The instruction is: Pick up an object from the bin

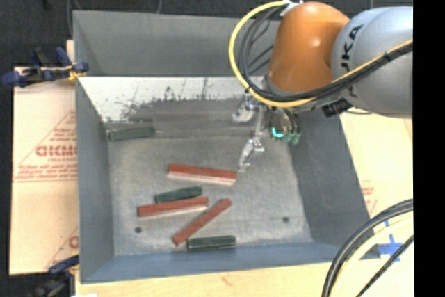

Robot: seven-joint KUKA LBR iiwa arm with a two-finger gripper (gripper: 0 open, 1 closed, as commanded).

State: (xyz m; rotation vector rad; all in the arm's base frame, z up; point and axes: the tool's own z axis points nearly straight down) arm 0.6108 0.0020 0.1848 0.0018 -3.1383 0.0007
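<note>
Orange cover [306,45] | gripper [250,153] near red bar [201,174], state unclear | bin [327,177]: six bars [211,243]

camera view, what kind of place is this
Probably a robotics lab's grasping test cell: an industrial arm has its gripper down in a grey metal bin that holds a few loose red bars and dark green bars.

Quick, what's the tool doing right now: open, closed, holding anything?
Tool: cannot be told whether it is open or closed; it sits at the right end of the rearmost red bar.
</note>
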